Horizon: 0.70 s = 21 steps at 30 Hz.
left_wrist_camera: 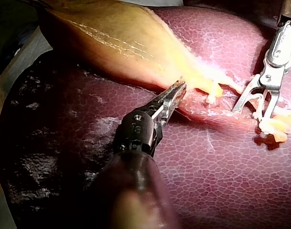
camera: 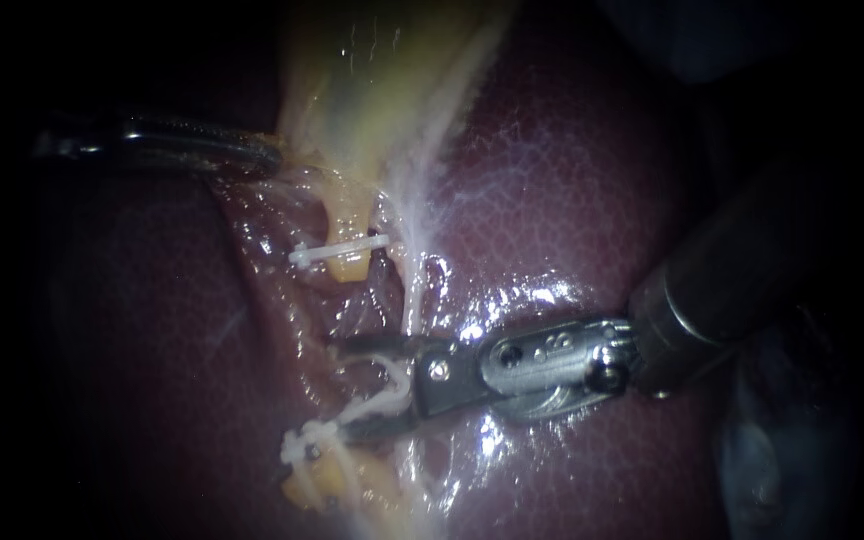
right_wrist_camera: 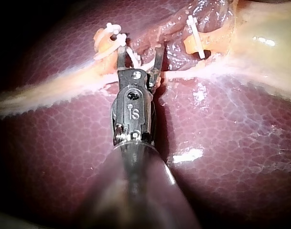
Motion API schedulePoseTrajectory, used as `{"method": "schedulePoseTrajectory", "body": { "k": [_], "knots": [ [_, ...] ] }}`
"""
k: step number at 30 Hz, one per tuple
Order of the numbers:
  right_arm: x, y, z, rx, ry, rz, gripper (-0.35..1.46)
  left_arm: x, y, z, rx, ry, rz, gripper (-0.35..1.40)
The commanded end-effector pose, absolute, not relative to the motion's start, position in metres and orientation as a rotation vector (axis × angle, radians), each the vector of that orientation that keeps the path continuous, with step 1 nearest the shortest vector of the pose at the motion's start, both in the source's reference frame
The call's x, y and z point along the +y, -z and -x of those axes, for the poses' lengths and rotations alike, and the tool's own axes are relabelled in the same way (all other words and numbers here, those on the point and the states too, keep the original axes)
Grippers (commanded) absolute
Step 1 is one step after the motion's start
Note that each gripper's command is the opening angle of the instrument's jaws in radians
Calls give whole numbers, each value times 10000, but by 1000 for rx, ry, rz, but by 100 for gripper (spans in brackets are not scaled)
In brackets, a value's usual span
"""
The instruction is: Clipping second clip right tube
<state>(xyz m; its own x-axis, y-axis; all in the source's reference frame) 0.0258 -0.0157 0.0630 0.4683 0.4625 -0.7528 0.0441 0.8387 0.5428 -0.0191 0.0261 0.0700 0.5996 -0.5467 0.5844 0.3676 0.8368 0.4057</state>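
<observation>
- Endoscope view: your right instrument (camera: pixel 347 390) comes in level from the right, jaws apart astride the tube (camera: pixel 390 378), clip (camera: pixel 302 445) just below.
- Left wrist view: your left instrument (left_wrist_camera: pixel 179 86) low over the liver (left_wrist_camera: pixel 207 167), jaws pinched on gallbladder (left_wrist_camera: pixel 112 38) edge.
- Right wrist view: tube (right_wrist_camera: pixel 134 58) between spread jaws.

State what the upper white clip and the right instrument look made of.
Upper clip: white, matte, no metallic glint; probably plastic. Right instrument: open jaws and wrist silvery with sharp highlights, apparently polished metal; the shaft behind is dark and duller, material unclear.
</observation>
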Motion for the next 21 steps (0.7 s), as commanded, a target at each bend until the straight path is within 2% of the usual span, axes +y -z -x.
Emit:
{"method": "schedulePoseTrajectory", "body": {
  "k": [1,4,10,16,21],
  "knots": [
    [-157,-630,-258,1065,-272,-540,49,261,-700,191,-760,536,-255,-35],
    [-157,-626,-254,1070,-277,-546,49,260,-700,191,-760,536,-255,-35],
    [-150,-597,-236,1059,-339,-604,48,260,-700,191,-760,536,-255,-35],
    [-136,-565,-206,1044,-408,-643,47,260,-700,190,-760,536,-255,-35],
    [-129,-553,-183,1036,-441,-657,47,260,-700,190,-760,536,-255,-35]
  ]
}}
